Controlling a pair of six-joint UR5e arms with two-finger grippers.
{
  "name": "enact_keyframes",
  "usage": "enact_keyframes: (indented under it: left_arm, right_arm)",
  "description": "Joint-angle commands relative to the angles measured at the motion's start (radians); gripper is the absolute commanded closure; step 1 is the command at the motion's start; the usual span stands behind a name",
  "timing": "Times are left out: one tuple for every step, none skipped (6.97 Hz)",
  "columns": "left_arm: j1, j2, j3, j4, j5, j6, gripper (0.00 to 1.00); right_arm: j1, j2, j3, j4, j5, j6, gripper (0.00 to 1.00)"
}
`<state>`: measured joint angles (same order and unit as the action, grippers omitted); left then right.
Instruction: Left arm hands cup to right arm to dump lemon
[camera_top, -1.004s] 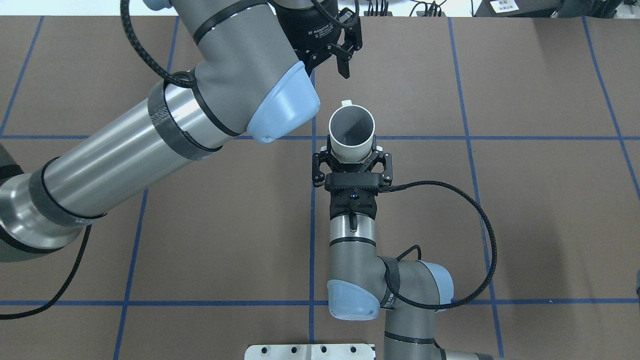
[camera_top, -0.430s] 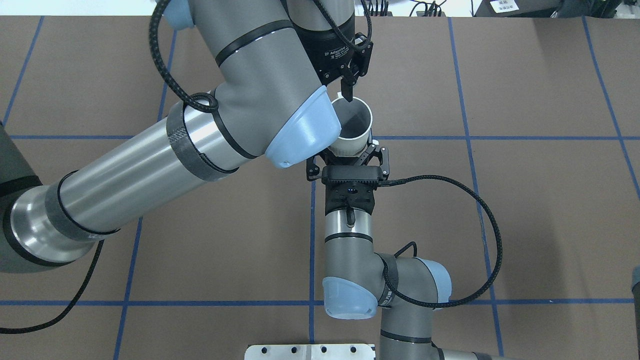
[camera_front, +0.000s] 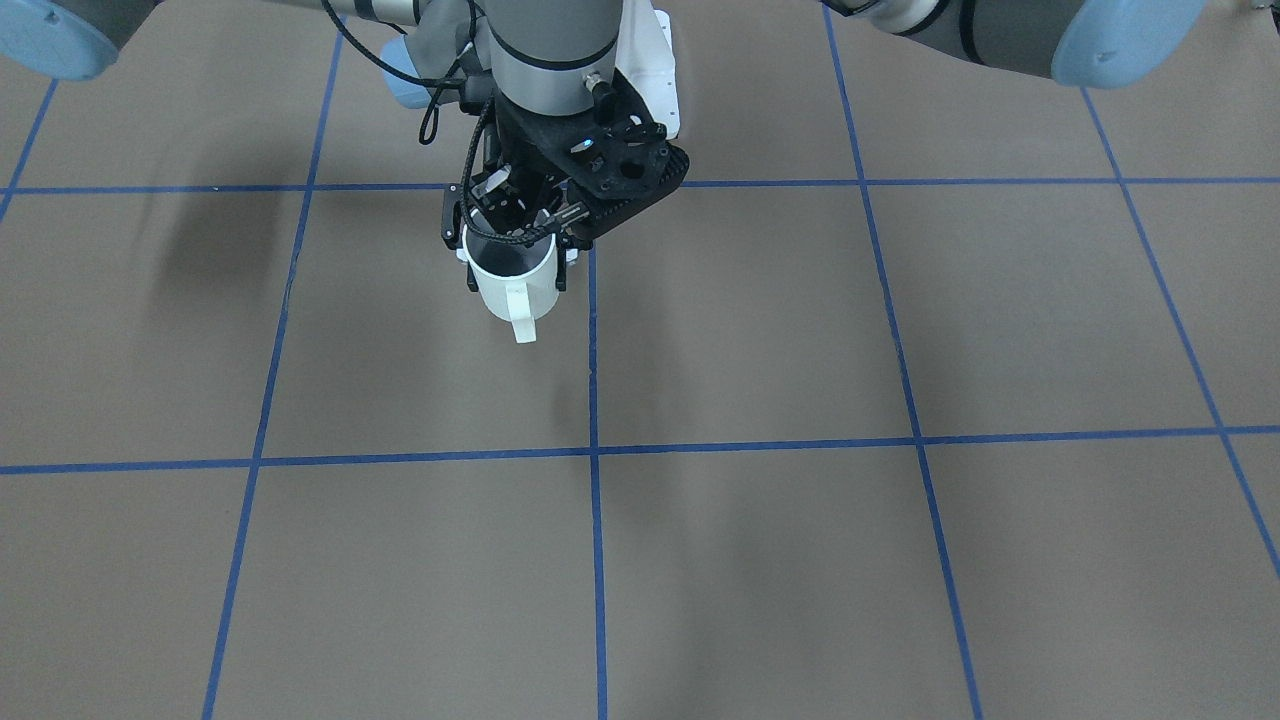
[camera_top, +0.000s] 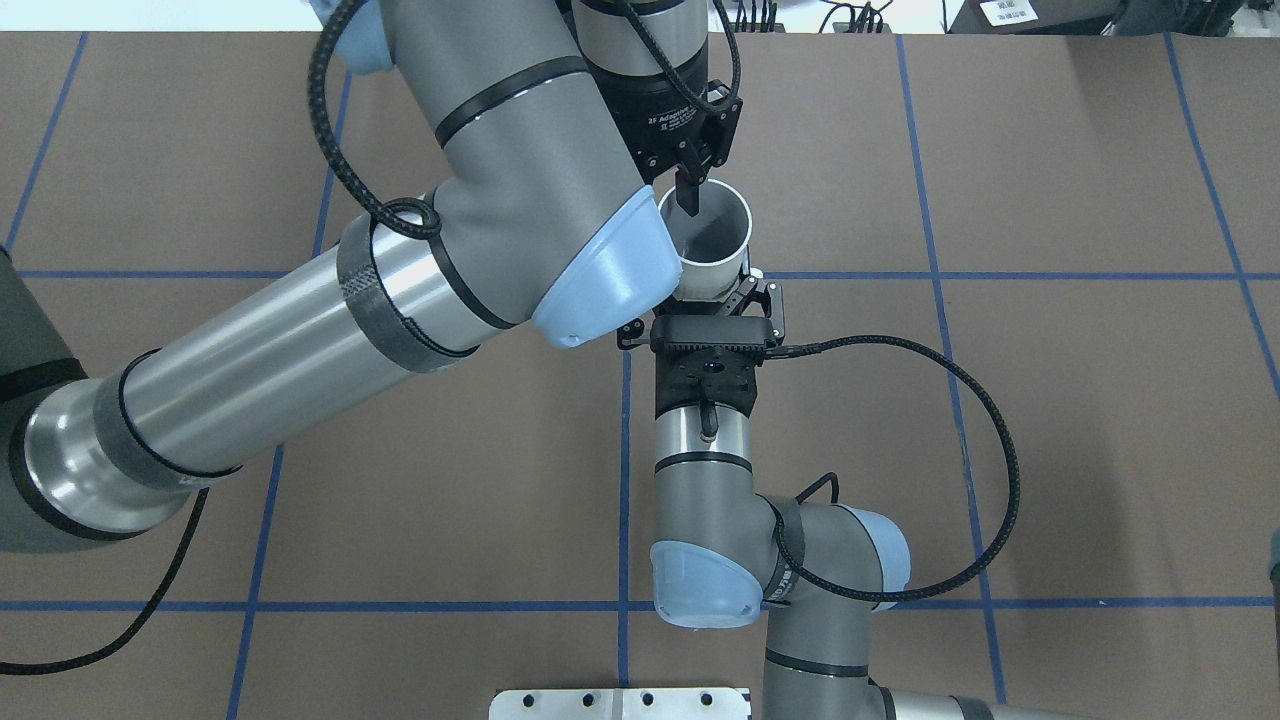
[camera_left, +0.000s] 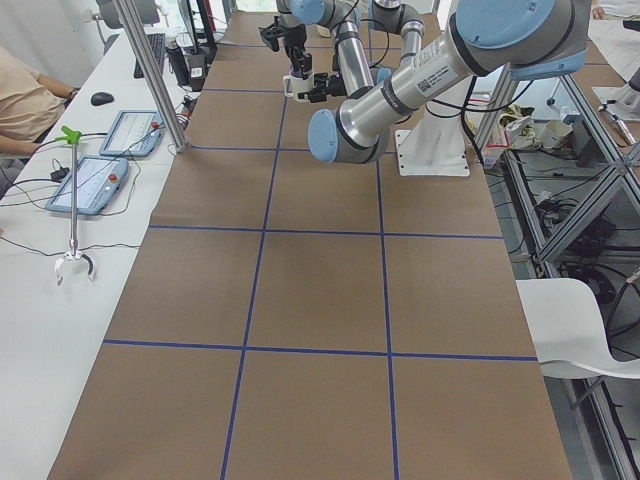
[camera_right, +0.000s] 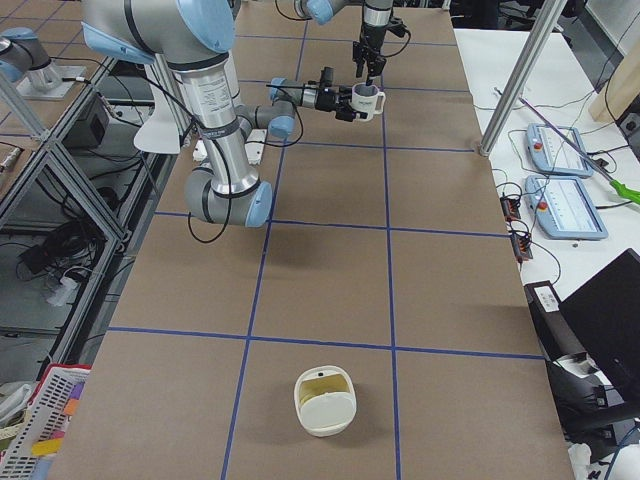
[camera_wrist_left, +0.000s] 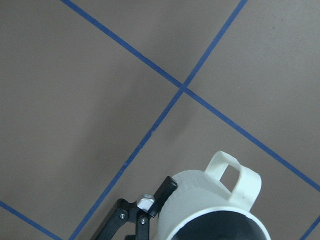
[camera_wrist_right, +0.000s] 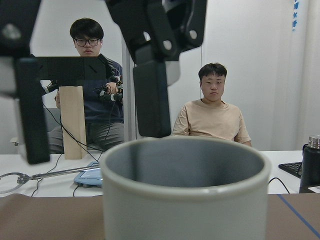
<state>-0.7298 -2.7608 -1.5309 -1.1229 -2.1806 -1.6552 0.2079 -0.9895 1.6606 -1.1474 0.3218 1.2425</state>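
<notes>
Two grippers meet above the bench (camera_top: 1050, 450): the right gripper (camera_top: 705, 292) pinches the upright cup (camera_front: 515, 285) (handle toward the operators' edge); the left gripper (camera_wrist_right: 92, 130) hangs spread astride its rim.

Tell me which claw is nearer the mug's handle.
Right. The left claw hangs open over the mug rim. The right claw clamps the body with its fingertips near the handle.
</notes>
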Motion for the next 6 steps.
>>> enact_keyframes:
  left_arm:
    - [0.019,-0.003,0.0,0.0,0.008,0.0,0.39]
    - [0.033,-0.006,0.0,0.0,0.031,-0.001,0.39]
    - [0.033,-0.007,0.0,0.0,0.033,-0.002,0.39]
    - [0.033,-0.007,0.0,0.0,0.033,-0.002,0.44]
    - [0.033,-0.005,0.0,0.0,0.033,-0.002,0.47]
    - [0.033,-0.003,0.0,0.002,0.033,-0.002,0.47]
  right_arm:
    - [0.005,-0.001,0.001,0.0,0.006,0.0,0.82]
    - [0.007,-0.003,0.001,0.0,0.006,0.002,0.82]
    - [0.005,-0.004,0.002,0.002,0.006,0.002,0.82]
    - [0.007,-0.009,0.004,0.005,0.006,0.002,0.81]
    - [0.007,-0.009,0.004,0.006,0.006,0.003,0.81]
    - [0.007,-0.012,0.022,0.005,0.006,0.002,0.81]
